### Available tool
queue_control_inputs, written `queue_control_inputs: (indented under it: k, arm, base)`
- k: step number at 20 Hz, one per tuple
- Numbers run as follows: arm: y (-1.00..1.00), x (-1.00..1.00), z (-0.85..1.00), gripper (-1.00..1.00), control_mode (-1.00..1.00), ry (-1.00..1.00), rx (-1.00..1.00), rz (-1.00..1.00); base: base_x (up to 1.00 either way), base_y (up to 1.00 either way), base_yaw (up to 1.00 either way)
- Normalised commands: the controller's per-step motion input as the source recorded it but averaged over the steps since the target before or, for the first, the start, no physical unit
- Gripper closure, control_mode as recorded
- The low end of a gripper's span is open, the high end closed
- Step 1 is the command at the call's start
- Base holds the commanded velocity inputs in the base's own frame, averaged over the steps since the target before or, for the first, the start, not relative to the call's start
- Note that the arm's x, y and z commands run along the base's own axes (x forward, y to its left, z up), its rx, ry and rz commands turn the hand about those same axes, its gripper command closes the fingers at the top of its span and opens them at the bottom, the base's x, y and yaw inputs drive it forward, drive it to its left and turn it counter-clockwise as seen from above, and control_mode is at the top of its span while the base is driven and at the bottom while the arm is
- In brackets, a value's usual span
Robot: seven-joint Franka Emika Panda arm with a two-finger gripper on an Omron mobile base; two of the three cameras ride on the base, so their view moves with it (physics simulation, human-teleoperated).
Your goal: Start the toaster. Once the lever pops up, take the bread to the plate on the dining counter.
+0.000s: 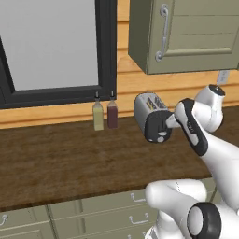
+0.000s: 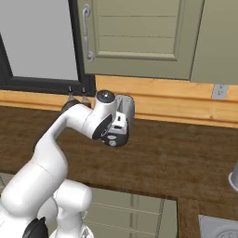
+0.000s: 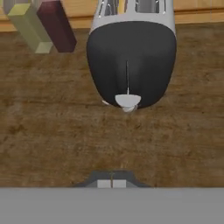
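Observation:
The silver toaster [image 1: 148,108] stands on the dark wood worktop by the back wall, its black end panel [image 3: 131,61] facing my hand. The pale lever [image 3: 127,100] sits at the low end of the panel's slit and also shows in the left base view [image 1: 161,138]. My gripper [image 1: 170,122] hovers just in front of the panel, a little apart from it, fingertips [image 3: 105,184] pressed together and holding nothing. In the right base view my hand [image 2: 118,125] covers most of the toaster [image 2: 127,105]. I cannot make out bread in the top slots [image 3: 131,6]. The plate and dining counter are out of view.
Two small bottles, one yellowish [image 1: 98,115] and one dark red [image 1: 112,113], stand left of the toaster. A cabinet [image 1: 186,32] hangs above it. Sage-green drawers [image 1: 107,214] line the worktop's front. A sink corner [image 2: 221,228] lies at the lower right.

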Motion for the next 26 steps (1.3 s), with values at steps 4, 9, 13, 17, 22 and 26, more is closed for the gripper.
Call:
queue_control_inputs:
  k: [4, 9, 13, 17, 22, 26]
  arm:
    - [0.12, 0.02, 0.50, 1.00, -1.00, -0.28, 0.00, 0.00]
    - [0.25, 0.28, 0.46, 1.00, -1.00, -0.31, 0.00, 0.00]
    - [0.18, 0.46, 0.41, 1.00, -1.00, -0.18, 0.00, 0.00]
    - [0.08, 0.60, 0.43, -1.00, -1.00, -0.02, 0.00, 0.00]
    - [0.08, 0.31, 0.29, -1.00, -1.00, 0.07, -0.01, 0.00]
    - [0.02, 0.01, 0.04, -1.00, -1.00, 0.13, 0.00, 0.00]
  base:
    - [0.00, 0.00, 0.00]
    - [0.00, 0.00, 0.00]
    - [0.00, 0.00, 0.00]
    - [0.00, 0.00, 0.00]
    - [0.00, 0.00, 0.00]
    - [0.00, 0.00, 0.00]
